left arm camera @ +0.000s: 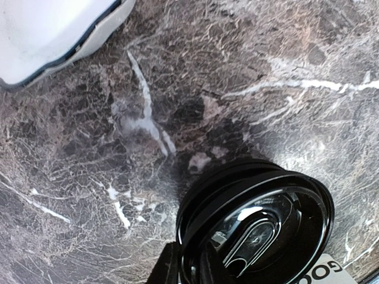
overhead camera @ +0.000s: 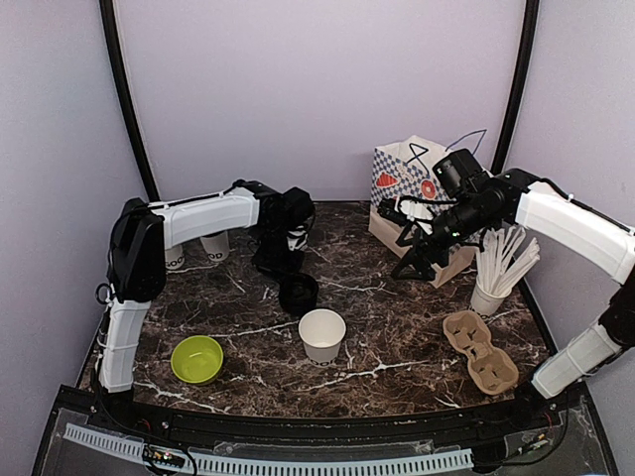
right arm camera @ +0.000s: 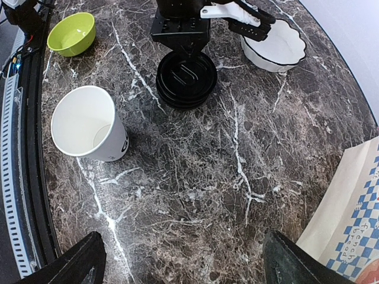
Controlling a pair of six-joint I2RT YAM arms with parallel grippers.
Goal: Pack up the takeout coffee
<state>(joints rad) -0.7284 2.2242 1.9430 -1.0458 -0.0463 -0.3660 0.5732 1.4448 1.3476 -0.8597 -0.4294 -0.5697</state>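
An open white paper cup (overhead camera: 322,335) (right arm camera: 89,121) with black lettering stands lidless at the table's middle front. Just behind it sits a stack of black lids (overhead camera: 298,293) (right arm camera: 186,77). My left gripper (overhead camera: 281,260) (left arm camera: 186,265) (right arm camera: 180,44) is down at the stack's far edge, its fingers pinched on the rim of the top black lid (left arm camera: 254,225), one outside and one inside. Two more white cups (overhead camera: 213,246) stand behind the left arm. My right gripper (overhead camera: 412,260) (right arm camera: 183,260) hovers open over bare marble, holding nothing.
A green bowl (overhead camera: 196,359) (right arm camera: 71,32) sits front left and a white scalloped bowl (right arm camera: 275,44) (left arm camera: 47,29) is beside the lids. A cardboard cup carrier (overhead camera: 481,352), a cup of straws (overhead camera: 493,273) and a printed paper bag (overhead camera: 422,193) (right arm camera: 349,225) stand on the right.
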